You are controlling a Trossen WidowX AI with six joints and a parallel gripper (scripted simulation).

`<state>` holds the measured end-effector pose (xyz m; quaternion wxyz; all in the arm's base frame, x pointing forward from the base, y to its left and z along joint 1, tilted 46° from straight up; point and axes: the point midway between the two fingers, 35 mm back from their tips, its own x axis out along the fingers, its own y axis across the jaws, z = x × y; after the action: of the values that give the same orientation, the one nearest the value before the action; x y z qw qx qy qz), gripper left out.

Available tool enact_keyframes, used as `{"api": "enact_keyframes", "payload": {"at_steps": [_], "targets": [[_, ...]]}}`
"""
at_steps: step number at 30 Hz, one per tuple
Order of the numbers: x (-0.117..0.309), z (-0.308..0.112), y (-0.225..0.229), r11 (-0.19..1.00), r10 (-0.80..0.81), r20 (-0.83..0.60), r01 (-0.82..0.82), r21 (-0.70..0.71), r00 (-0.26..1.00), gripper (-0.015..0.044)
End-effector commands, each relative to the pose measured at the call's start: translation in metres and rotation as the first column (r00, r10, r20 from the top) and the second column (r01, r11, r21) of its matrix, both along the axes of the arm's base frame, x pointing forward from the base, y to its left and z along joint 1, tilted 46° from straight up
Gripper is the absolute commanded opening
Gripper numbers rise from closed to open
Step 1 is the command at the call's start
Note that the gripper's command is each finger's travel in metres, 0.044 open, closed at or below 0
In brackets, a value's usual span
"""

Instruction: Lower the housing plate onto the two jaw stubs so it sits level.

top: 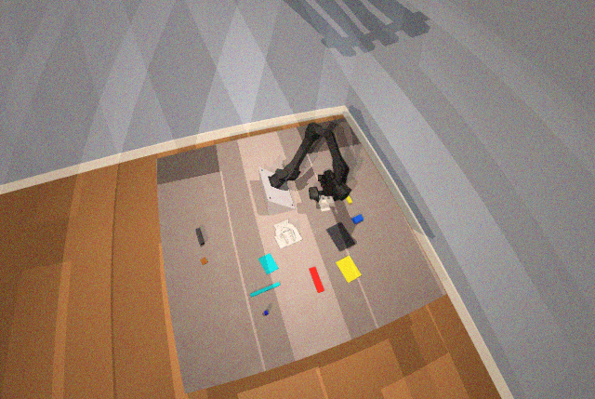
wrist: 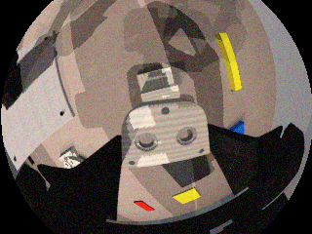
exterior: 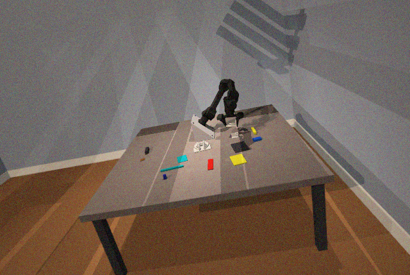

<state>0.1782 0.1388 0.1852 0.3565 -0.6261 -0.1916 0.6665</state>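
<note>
The housing plate (wrist: 166,124) (exterior: 230,122) is pale, with two round holes and small dark holes. My gripper (wrist: 163,134) (exterior: 229,124) is shut on its two side edges and holds it raised above the table. A pale stand block (wrist: 158,84) (exterior: 234,135) is on the table below it. The white base with the jaws (top: 287,234) (exterior: 202,146) (wrist: 71,158) lies on the table, away from the plate, toward the left in the top and exterior views. Its jaws and stubs are too small to tell apart. The undersides of the plate's holes are hidden.
A white tilted board (top: 277,193) (wrist: 39,109) stands near the base and the arm's foot. A yellow bar (wrist: 230,63), blue block (top: 357,219), dark square (top: 341,236), yellow square (top: 348,268), red bar (top: 316,279) and cyan pieces lie around.
</note>
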Motion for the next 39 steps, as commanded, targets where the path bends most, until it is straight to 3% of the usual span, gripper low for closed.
{"api": "enact_keyframes", "payload": {"at_steps": [1,19,39], "targets": [[0.007,-0.004,-0.004,0.998,-0.066,-0.058,0.066,-0.006,0.996,0.0351],[0.036,-0.033,-0.031,0.911,-0.407,-0.379,0.401,-0.1,0.831,0.0351],[0.058,-0.068,-0.067,0.69,-0.664,-0.625,0.658,-0.302,0.41,0.0351]]}}
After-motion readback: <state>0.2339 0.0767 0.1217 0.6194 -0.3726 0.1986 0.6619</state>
